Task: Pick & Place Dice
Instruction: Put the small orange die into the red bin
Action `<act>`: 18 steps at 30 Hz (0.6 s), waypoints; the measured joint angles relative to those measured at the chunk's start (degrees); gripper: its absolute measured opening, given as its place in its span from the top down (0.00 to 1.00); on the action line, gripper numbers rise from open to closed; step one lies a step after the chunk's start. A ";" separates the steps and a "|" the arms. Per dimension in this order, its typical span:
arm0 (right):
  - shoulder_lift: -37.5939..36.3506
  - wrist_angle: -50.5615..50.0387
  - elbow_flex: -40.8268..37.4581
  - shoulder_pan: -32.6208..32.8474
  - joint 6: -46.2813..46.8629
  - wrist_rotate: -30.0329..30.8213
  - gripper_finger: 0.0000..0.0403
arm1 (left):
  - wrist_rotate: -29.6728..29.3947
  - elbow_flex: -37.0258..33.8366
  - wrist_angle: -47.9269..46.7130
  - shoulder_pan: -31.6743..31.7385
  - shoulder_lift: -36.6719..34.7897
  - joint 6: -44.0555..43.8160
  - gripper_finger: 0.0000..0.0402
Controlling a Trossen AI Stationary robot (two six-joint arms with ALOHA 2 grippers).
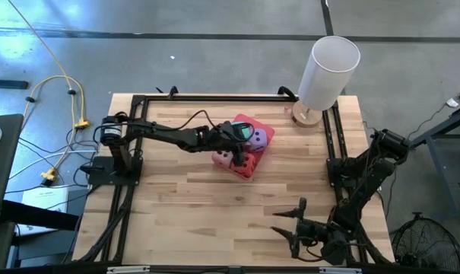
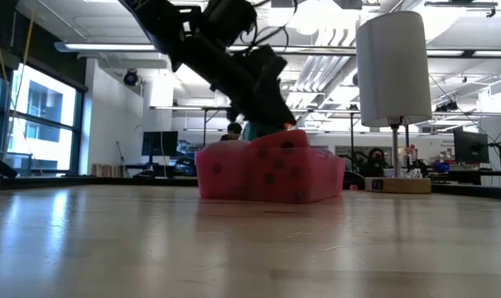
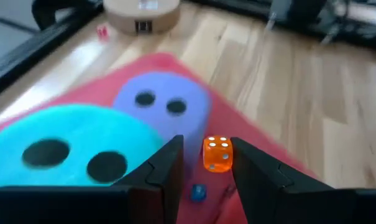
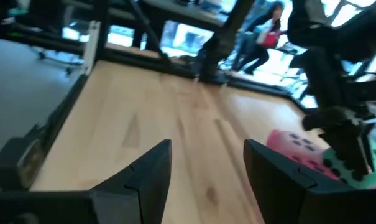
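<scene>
Currently I see the pink tray (image 1: 249, 169) beside the white lamp (image 1: 326, 70), holding teal die (image 3: 63, 149), purple die (image 3: 166, 102) and pink die (image 1: 225, 158). Left gripper (image 3: 205, 165) above it, fingers parted around a small orange die (image 3: 217, 153). Right gripper (image 4: 206, 163), fingers spread, is well apart.

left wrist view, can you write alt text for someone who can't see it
The left gripper hangs open over a pink tray, a small orange die between its dark fingers and a tiny blue die below. A large teal die and purple die sit behind, in the tray.
</scene>
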 joint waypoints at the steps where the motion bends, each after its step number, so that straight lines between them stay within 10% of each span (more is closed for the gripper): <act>1: 0.00 -0.30 0.00 0.00 0.42 -1.09 0.52 | -0.27 -0.01 -0.91 0.02 0.07 -0.27 0.69; 18: 0.00 -2.54 0.00 -0.70 2.56 -2.00 0.52 | 5.56 0.01 -7.64 -4.01 -0.01 -5.87 0.68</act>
